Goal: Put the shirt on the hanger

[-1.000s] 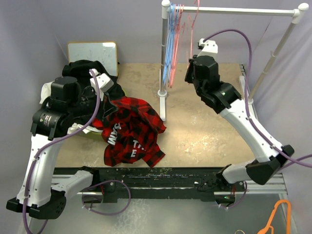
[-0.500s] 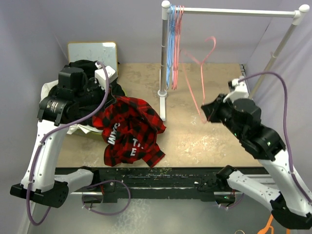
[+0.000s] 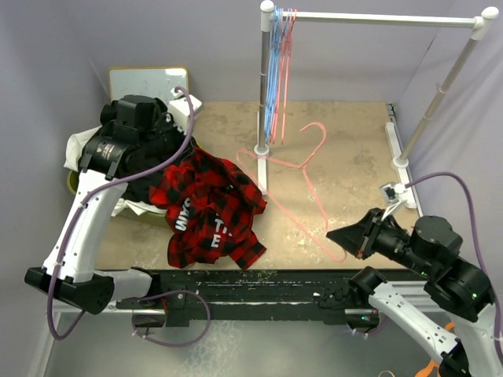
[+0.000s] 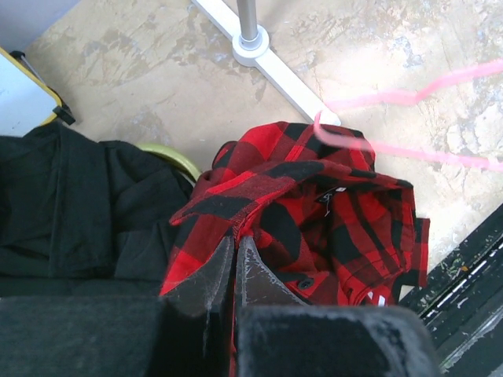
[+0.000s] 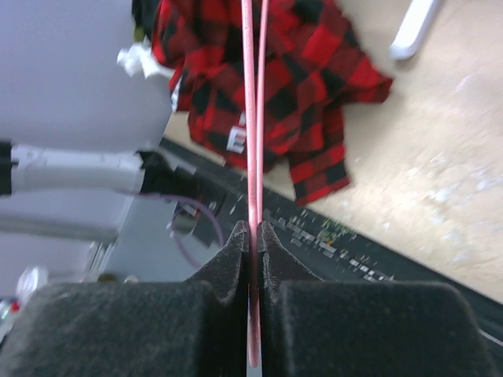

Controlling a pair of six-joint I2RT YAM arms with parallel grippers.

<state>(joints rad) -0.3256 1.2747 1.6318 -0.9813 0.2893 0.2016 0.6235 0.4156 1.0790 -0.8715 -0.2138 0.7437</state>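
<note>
The red-and-black check shirt lies bunched at the table's left front, with white lettering showing. My left gripper is at its upper left edge. In the left wrist view the left gripper is shut on a fold of the shirt at its edge. The pale-pink hanger is tilted over the table's middle, its hook pointing to the back and one end over the shirt. My right gripper holds its near end. In the right wrist view the right gripper is shut on the hanger, which points at the shirt.
A white clothes rack stands at centre back with light-blue hangers on its rail, and its right post is near my right arm. A black garment and a yellow-green rim lie left of the shirt. A whiteboard leans at the back left.
My right arm has swung down from the rack to the near right, carrying the pink hanger off the rail and over the table. My left arm has shifted back and right at the shirt's edge.
</note>
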